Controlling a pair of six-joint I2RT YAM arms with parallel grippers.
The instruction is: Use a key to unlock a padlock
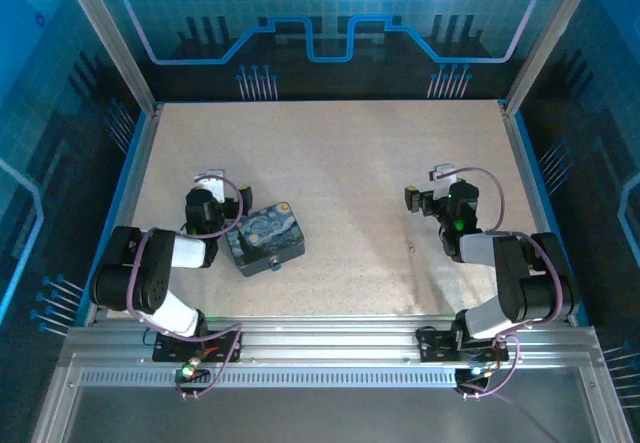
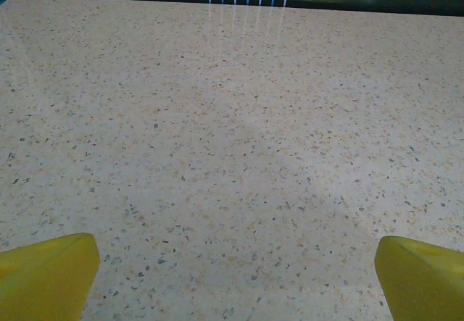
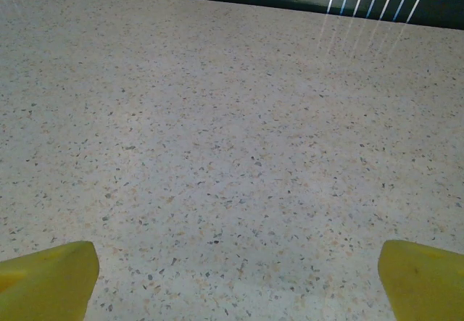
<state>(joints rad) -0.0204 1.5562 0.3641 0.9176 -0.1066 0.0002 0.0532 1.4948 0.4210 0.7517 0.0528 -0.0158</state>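
The padlock (image 1: pixel 277 263) is a tiny dark thing with a silvery part at the near edge of the starry-night box (image 1: pixel 264 236), left of the table's middle. I cannot make out the key; a small dark speck (image 1: pixel 411 249) on the table is too small to name. My left gripper (image 1: pixel 208 183) hovers just left of the box and is open. Its yellow fingertips (image 2: pixel 47 274) stand wide apart over bare tabletop, as the left wrist view (image 2: pixel 235 277) shows. My right gripper (image 1: pixel 430 189) is open on the right side, with only table between its fingertips (image 3: pixel 424 281).
The speckled beige table (image 1: pixel 340 153) has a raised blue-edged frame on both sides. A dark back wall with white pins (image 1: pixel 258 83) bounds the far edge. An aluminium rail (image 1: pixel 320 348) with both arm bases runs along the near edge.
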